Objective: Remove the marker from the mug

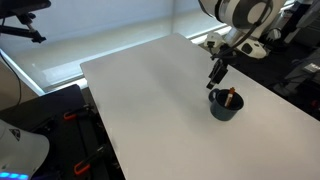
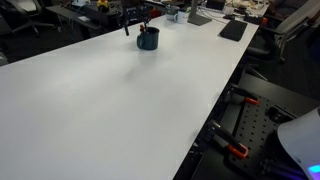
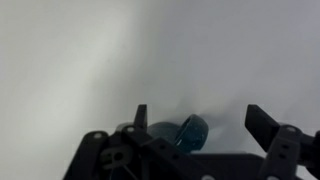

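White tabletop [image 1: 150,110] fills most of an office-like room, bare except for one cup and the keyboard, monitor stand and other mugs at its far end. Hanging over it, the black two-finger Robotiq gripper [image 1: 216,78] has its jaws spread wide with nothing between them; the wrist view shows both fingers [image 3: 262,122] apart with the mug visible below. Just below the fingertips and slightly to one side stands the small, dark blue-black round mug [image 1: 224,106], upright. The short orange-red stick-like marker [image 1: 230,97] leans inside it, its top poking above the rim. That lean probably leaves the upper end free to pinch. I judge that the gripper hangs open and off-centre so it can line up over the marker's tip before descending. The grasp is not yet made.
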{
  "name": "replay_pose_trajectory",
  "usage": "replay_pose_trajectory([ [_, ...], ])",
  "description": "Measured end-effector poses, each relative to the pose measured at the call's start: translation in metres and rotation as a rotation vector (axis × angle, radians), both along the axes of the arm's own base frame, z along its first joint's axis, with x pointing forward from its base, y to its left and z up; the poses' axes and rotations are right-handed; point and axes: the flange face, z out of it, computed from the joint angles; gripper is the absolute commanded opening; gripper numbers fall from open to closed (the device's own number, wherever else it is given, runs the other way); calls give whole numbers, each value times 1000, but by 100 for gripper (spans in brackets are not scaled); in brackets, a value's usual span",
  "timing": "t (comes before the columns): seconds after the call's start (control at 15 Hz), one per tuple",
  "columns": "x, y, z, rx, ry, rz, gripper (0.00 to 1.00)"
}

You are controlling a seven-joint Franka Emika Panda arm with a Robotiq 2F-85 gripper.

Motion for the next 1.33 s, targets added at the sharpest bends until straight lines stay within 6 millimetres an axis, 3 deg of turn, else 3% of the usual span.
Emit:
replay_pose_trajectory([
  [0.47,18,-15,35,-23,-84,-33,100],
  [1.33,15,-20,21,-22,-67,-40,100],
])
